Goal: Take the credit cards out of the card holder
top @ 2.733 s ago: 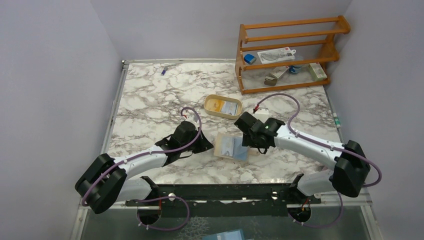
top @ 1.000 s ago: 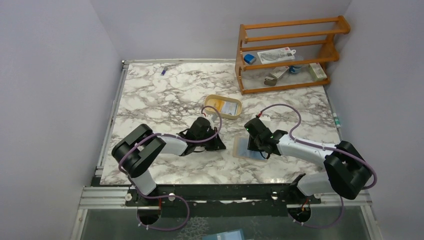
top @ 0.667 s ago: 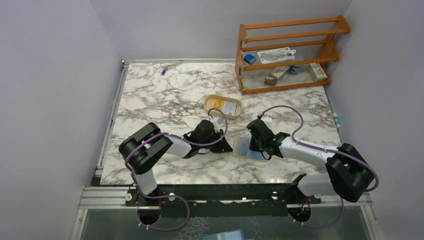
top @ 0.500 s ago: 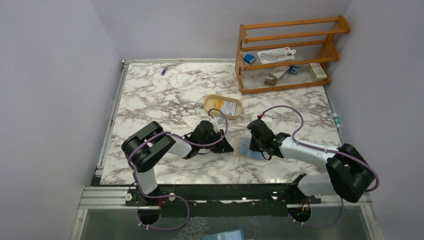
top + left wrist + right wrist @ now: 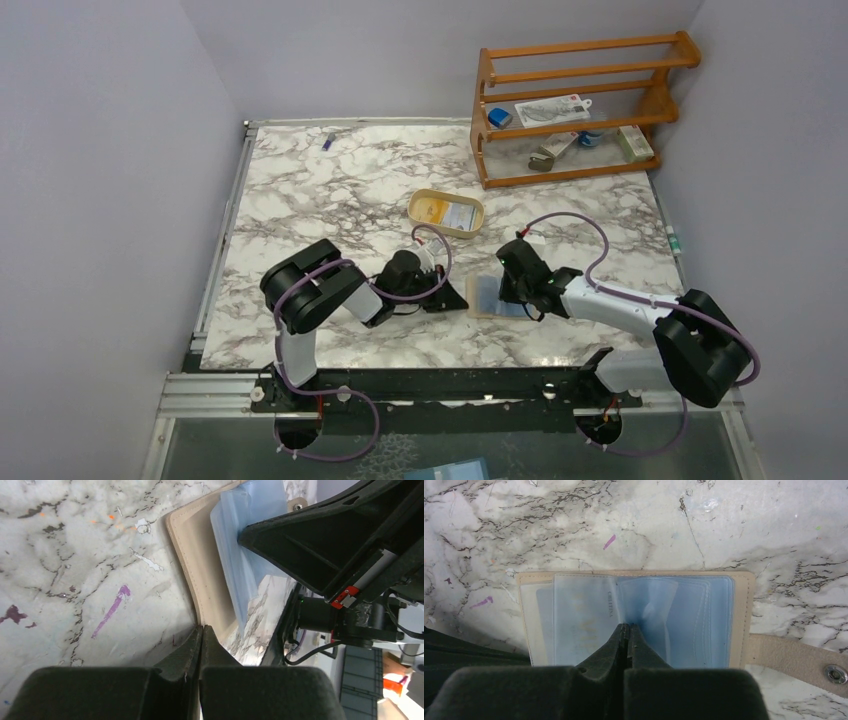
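The beige card holder (image 5: 484, 298) lies open on the marble between my two grippers. Its pale blue plastic sleeves (image 5: 674, 620) face up, and a pale card with faint print (image 5: 584, 622) shows inside the left sleeve. My right gripper (image 5: 626, 626) is shut, its tips pressing down on the puckered middle fold of the sleeves. My left gripper (image 5: 202, 627) is shut too, its tips low on the table against the holder's beige edge (image 5: 197, 565). A yellow-orange credit card (image 5: 431, 208) and a bluish-white one (image 5: 461, 215) lie in the oval tan tray (image 5: 446, 229).
The holder's snap tab (image 5: 804, 660) sticks out flat to the right. A wooden rack (image 5: 575, 105) with small items stands at the back right. A small blue object (image 5: 327, 142) lies near the back left edge.
My right gripper's jaws have closed on the sleeves' fold. The left gripper has slid right, up against the holder's left edge.
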{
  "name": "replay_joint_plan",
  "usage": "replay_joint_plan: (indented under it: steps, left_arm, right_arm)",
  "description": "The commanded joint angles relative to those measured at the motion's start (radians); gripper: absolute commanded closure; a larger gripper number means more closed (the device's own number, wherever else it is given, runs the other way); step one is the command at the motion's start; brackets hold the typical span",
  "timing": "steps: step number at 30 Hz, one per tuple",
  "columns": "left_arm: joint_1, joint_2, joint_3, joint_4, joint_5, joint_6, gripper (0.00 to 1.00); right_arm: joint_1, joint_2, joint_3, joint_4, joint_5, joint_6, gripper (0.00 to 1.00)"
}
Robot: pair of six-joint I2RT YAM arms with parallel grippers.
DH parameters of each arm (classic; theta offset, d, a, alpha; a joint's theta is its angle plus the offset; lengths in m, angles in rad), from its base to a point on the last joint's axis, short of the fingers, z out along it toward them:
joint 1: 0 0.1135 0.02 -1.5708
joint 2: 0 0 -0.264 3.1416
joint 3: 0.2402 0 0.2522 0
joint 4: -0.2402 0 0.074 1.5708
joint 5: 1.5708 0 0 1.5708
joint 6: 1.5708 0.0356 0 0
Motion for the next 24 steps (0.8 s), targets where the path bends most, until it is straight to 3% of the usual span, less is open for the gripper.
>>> replay_joint_plan:
  steps: [1, 10, 20, 24]
  left_arm:
    - [-0.008, 0.049, -0.028, 0.236, 0.035, -0.08, 1.0]
    - [-0.008, 0.055, -0.064, 0.308, -0.025, -0.12, 0.65]
    - [-0.008, 0.087, -0.074, 0.355, -0.045, -0.141, 0.64]
    - [0.004, 0.049, -0.119, 0.284, -0.08, -0.098, 0.64]
  right_arm:
    - [0.01, 0.036, -0.043, 0.007, -0.136, 0.016, 0.99]
    - [0.011, 0.024, -0.05, 0.012, -0.145, 0.011, 0.99]
    - [0.01, 0.018, -0.059, 0.024, -0.156, 0.009, 0.99]
    - [0.01, 0.006, -0.056, 0.01, -0.144, 0.002, 0.99]
